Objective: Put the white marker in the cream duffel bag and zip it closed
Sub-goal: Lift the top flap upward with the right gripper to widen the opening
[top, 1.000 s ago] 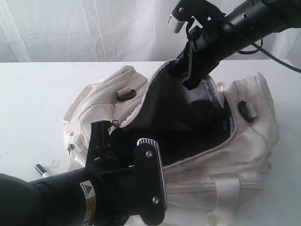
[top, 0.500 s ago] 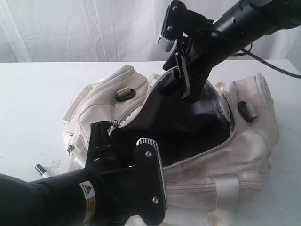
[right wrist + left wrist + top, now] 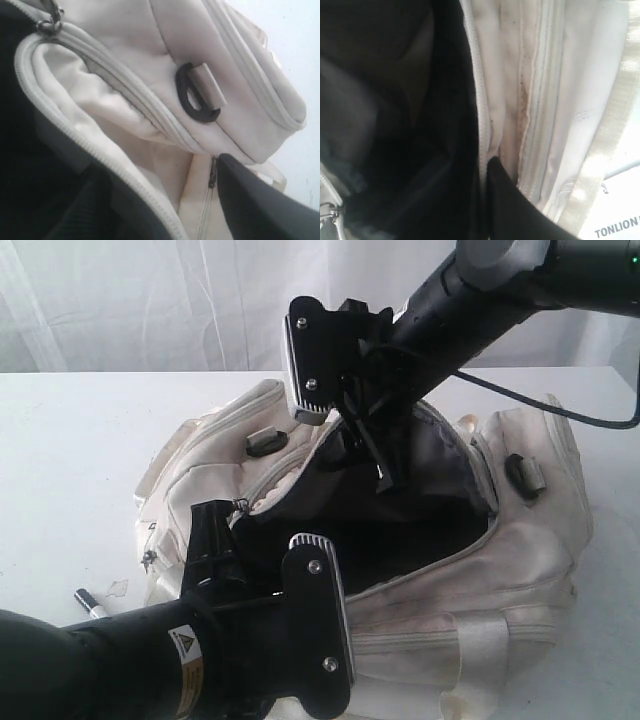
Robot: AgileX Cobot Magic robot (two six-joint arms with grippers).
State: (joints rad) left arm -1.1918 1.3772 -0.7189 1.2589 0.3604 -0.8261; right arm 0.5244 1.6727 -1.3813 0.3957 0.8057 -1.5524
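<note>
The cream duffel bag lies open on the white table, its dark lining showing. The white marker lies on the table left of the bag, mostly hidden behind my left arm. My left gripper is shut on the bag's near zip edge, away from the zipper pull. My right gripper hangs open over the far side of the opening, holding nothing. One of its fingers shows beside the far rim and a side pocket.
Black clips sit on the bag's side pockets. A shiny webbing handle hangs down the bag's front. A white curtain hangs behind the table. My left arm fills the lower left foreground.
My right gripper opened and let go of the far rim, then swung left and lower over the opening. The lifted flap has sunk back. The left gripper has not moved.
</note>
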